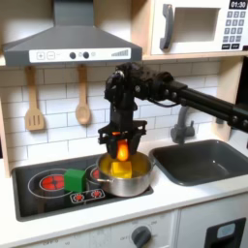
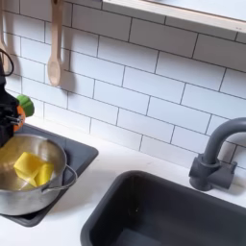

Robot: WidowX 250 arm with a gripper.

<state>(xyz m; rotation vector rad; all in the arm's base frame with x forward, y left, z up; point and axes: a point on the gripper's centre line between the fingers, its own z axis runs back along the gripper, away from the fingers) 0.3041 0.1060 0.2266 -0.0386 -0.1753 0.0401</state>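
Green object (image 1: 75, 178) lies on the stovetop (image 1: 39, 180), left of the claw. Claw (image 1: 122, 152) hangs directly above the steel pot (image 1: 124, 180), closed on an orange item (image 1: 123, 151), clear of the yellow pieces (image 2: 32, 169) below. Sink (image 1: 201, 161) sits right of the claw, set into the worktop (image 1: 184, 197).

The first exterior view was soft and low in detail, edges smeared throughout. In the first exterior view, even indoor light fell from above; the range hood (image 1: 70, 44) shaded the tiles beneath it. In the second exterior view, the white tile wall (image 2: 144, 86) was brightly lit, the sink (image 2: 163, 216) dark, with faint sheen on the pot (image 2: 29, 187).
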